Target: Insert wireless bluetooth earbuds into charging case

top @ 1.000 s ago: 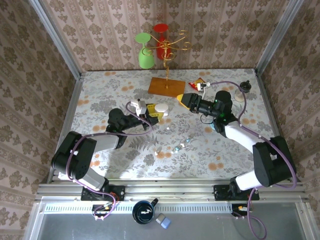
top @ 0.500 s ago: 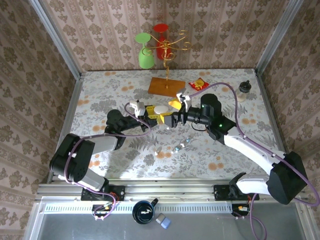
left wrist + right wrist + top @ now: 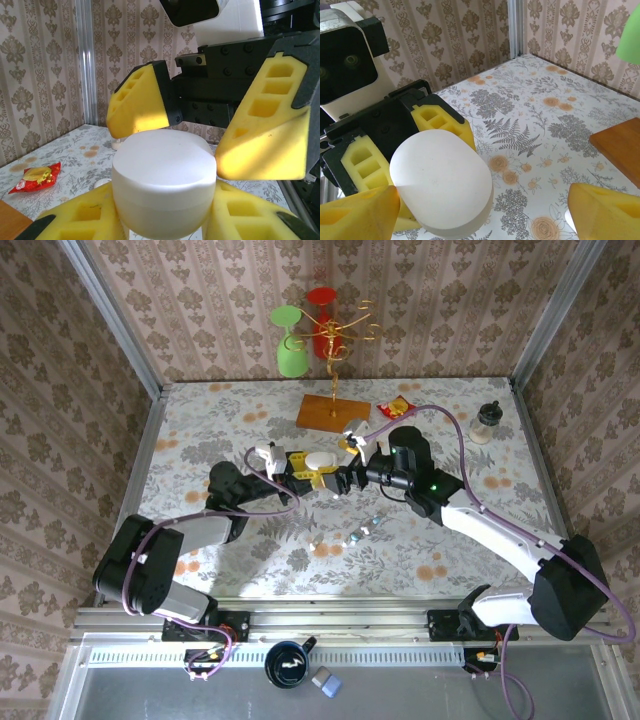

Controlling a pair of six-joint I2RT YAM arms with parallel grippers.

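Note:
A white pebble-shaped charging case is held off the table, lid closed, with my left gripper shut on it. In the left wrist view the case sits between my yellow pads. My right gripper is open, its yellow fingers flanking the case's top without touching it. In the right wrist view the case lies just ahead of my right gripper. Several tiny earbuds lie loose on the table below the grippers.
A gold cup tree with a green glass and a red glass stands on a wooden base at the back. A red snack packet and a small bottle lie at the back right.
My right arm has swung left from the back right to the case, its jaws opening wider on the way. The left gripper has kept hold of the case, hardly moving.

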